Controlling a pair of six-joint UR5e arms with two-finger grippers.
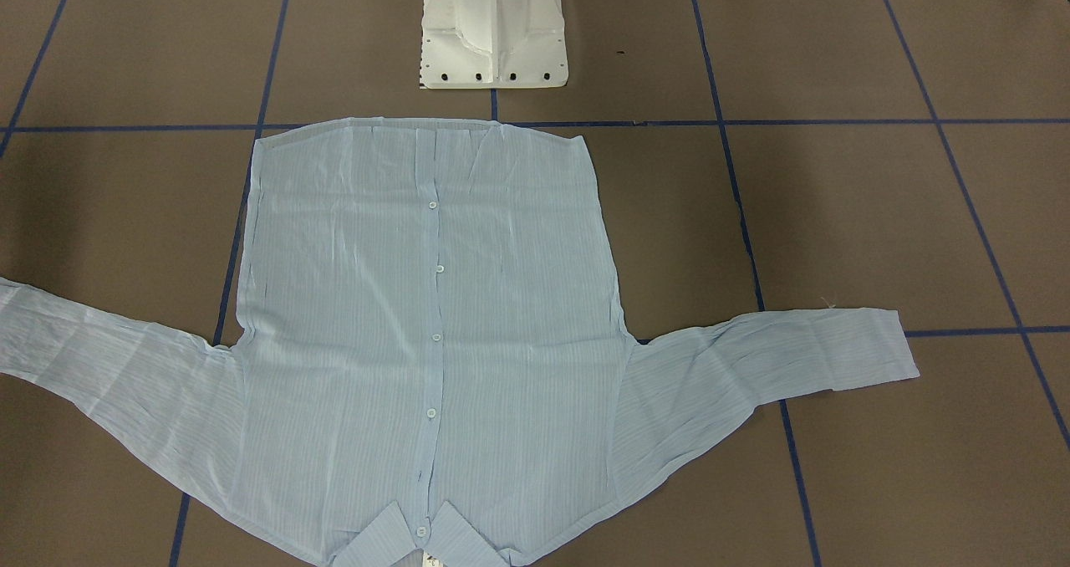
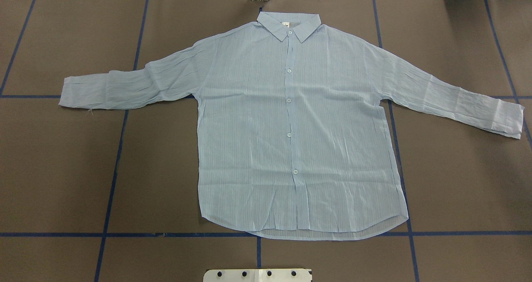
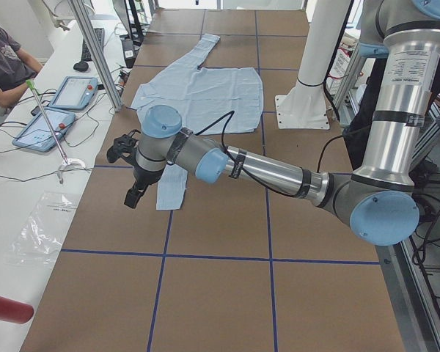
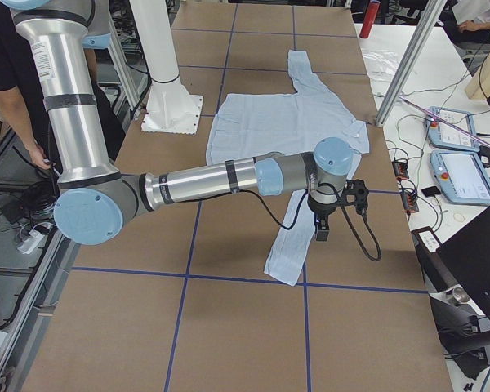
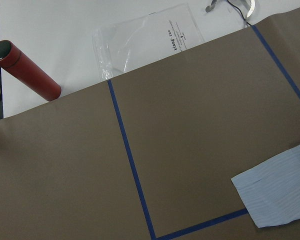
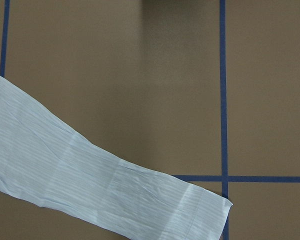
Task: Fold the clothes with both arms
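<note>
The pale-blue striped shirt (image 2: 291, 128) lies flat and buttoned, front up, both sleeves spread wide, collar at the far side from the robot's base. It also shows in the front-facing view (image 1: 435, 341). In the exterior left view my left gripper (image 3: 132, 196) hangs above the table beside the near sleeve's cuff (image 3: 172, 187); the left wrist view shows that cuff (image 5: 280, 195). In the exterior right view my right gripper (image 4: 322, 229) hangs over the other sleeve (image 4: 290, 245), which crosses the right wrist view (image 6: 90, 185). I cannot tell whether either gripper is open or shut.
The white pedestal base (image 1: 493, 32) stands behind the shirt's hem. Blue tape lines (image 2: 120, 149) cross the brown table. Off the table's far edge lie a red bottle (image 5: 25, 70), a plastic bag (image 5: 145, 40) and control tablets (image 3: 59, 110). An operator (image 3: 4, 66) sits there.
</note>
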